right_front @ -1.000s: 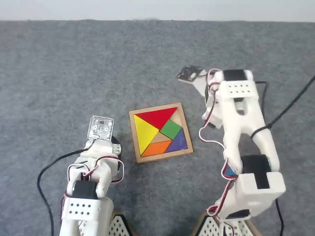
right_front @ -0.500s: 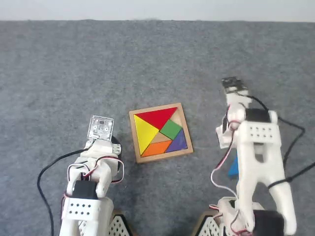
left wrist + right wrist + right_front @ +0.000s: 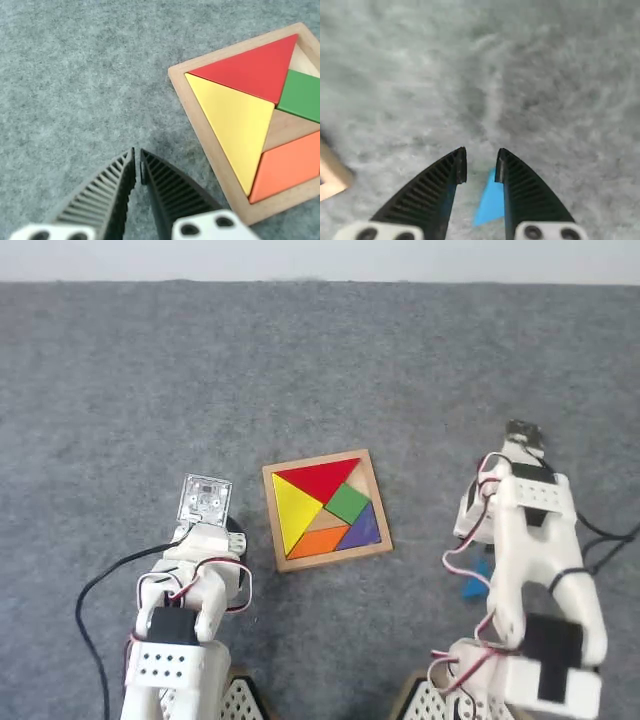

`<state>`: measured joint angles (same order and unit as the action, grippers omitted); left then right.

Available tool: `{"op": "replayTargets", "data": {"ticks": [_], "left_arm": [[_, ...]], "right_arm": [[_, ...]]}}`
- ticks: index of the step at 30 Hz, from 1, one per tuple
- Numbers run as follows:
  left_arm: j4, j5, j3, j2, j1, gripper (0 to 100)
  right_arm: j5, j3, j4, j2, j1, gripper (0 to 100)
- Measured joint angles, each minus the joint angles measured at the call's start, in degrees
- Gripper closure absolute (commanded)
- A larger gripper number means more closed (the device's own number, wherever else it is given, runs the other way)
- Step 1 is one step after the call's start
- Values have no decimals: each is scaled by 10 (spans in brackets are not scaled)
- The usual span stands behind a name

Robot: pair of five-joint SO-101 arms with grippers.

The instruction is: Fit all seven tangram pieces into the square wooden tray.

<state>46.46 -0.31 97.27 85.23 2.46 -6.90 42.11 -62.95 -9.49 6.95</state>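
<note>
Blue piece (image 3: 490, 202) lies flat on the mat (image 3: 545, 75) just under the R gripper (image 3: 481, 165), in the gap btw its fingers (image 3: 435, 192). It's a bright, pointy bit. R gripper is a little open, holding nothing. L gripper (image 3: 137, 159) is closed, empty, w/ the tray (image 3: 197, 112) just beside it.

This looks like a robotics test bench in a lab or maker space. The worktop (image 3: 140, 360) is covered edge to edge in grey felt-like matting. A small white left arm (image 3: 185, 610) and right arm (image 3: 530, 560) stand at its near edge (loose cables (image 3: 82, 618) trail off them). A plain pale wall (image 3: 320, 258) runs behind. A square wooden tray (image 3: 269, 525) lies between the arms.
</note>
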Motion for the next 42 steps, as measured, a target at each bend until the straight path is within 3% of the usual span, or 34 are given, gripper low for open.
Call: {"op": "replayTargets", "data": {"ticks": [14, 26, 42], "left_arm": [[0, 0, 0, 0, 0, 985], [0, 0, 0, 0, 0, 985], [0, 0, 0, 0, 0, 985]], "right_arm": [[-47, -21, -81, -5, 76, 899], [-91, -4, -90, 11, 6, 857], [-84, 9, -87, 11, 21, 825]]}}
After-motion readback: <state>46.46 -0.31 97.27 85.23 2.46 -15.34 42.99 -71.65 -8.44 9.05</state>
